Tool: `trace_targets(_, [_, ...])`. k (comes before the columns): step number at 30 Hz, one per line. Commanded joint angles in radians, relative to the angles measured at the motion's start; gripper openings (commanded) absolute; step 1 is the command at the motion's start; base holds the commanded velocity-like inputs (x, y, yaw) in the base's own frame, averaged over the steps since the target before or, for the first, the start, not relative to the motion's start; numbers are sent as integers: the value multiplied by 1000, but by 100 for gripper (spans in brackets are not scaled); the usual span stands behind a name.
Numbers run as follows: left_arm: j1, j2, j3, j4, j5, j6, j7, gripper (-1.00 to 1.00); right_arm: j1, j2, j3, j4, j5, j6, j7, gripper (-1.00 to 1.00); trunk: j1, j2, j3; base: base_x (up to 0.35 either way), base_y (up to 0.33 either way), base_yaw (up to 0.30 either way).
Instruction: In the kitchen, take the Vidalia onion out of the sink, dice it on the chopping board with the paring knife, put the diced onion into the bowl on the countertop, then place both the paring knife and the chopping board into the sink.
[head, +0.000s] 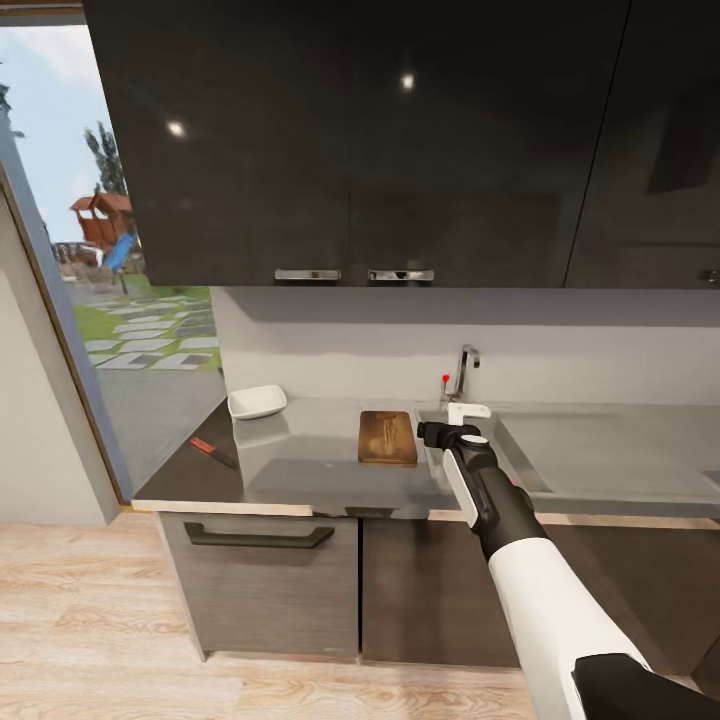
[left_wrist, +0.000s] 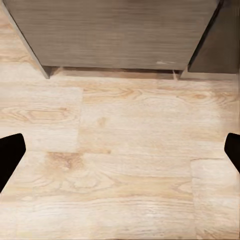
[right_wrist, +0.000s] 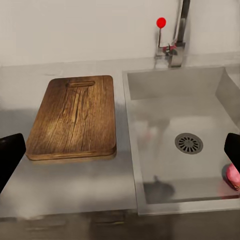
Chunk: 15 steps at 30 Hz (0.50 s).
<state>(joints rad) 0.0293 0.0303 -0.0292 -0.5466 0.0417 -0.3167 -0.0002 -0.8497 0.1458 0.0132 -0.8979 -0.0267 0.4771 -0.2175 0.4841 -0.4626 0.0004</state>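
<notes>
One paring knife (head: 214, 452) lies at the far left end of the bench (head: 300, 470), close to its front corner, red handle toward the window side. Just right of it and further back sits one white bowl (head: 257, 402), near the wall. Open bare steel runs between the bowl and one chopping board (right_wrist: 75, 118), which lies flat with its long side running front to back; its right edge is just beside the left rim of the sink (right_wrist: 150, 150) without overlapping it, and its near edge stops short of the bench's front lip. One sink follows, with one drain (right_wrist: 189, 143) in its floor and one tap (right_wrist: 175, 35) with a red dot behind it. One Vidalia onion (right_wrist: 232, 176) rests on the basin floor at the right front, near the drain and partly cut off by a finger. The right pincer (head: 455, 432) hovers over the sink's left front rim, fingers spread wide with nothing between. The left pincer (left_wrist: 120, 150) hangs over wood floor (left_wrist: 120, 165) before the cabinets, fingers likewise wide apart.
</notes>
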Motion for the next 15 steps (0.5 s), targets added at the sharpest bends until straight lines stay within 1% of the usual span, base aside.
trace_targets(1, [24,2,-3,-46,5,-1,0,100,0,0,2,-1,-3,5,-6,100,0,0,0,0,0,0])
trace_targets(2, [67,3,-3,-125,5,-1,0,100,0,0,2,-1,-3,5,-5,100,0,0,0,0,0,0])
trace_targets(3, [83,3,-3,-155,5,-1,0,100,0,0,1,-1,-3,5,-6,100,0,0,0,0,0,0])
trace_targets(5, [160,3,-3,-281,6,0,0,100,0,0,1,-1,-2,5,-5,100,0,0,0,0,0,0])
trace_targets(6, [181,3,-3,-312,6,0,0,100,0,0,1,-1,-2,5,-5,100,0,0,0,0,0,0])
trace_targets(7, [227,4,-3,-375,5,0,0,100,0,0,1,-1,-2,5,-5,100,0,0,0,0,0,0])
trace_targets(8, [250,4,-3,-405,5,0,0,100,0,0,1,-1,-2,5,-5,100,0,0,0,0,0,0])
trace_targets(9, [289,4,-3,-455,4,0,0,100,0,0,1,-1,-2,5,-5,100,0,0,0,0,0,0])
trace_targets(11, [334,5,-3,-514,2,-1,0,100,0,-1,0,-1,-2,6,-5,100,0,0,0,0,0,0])
trace_targets(12, [344,5,-3,-529,2,-1,0,100,0,-1,0,-1,-2,6,-5,100,0,0,0,0,0,0])
trace_targets(13, [365,6,-4,-563,2,-1,0,100,0,-1,1,-1,-2,8,-5,100,0,0,0,0,0,0])
trace_targets(15, [376,10,-4,-579,3,-1,0,100,0,-1,5,-1,-2,10,-5,100,0,0,0,0,0,0])
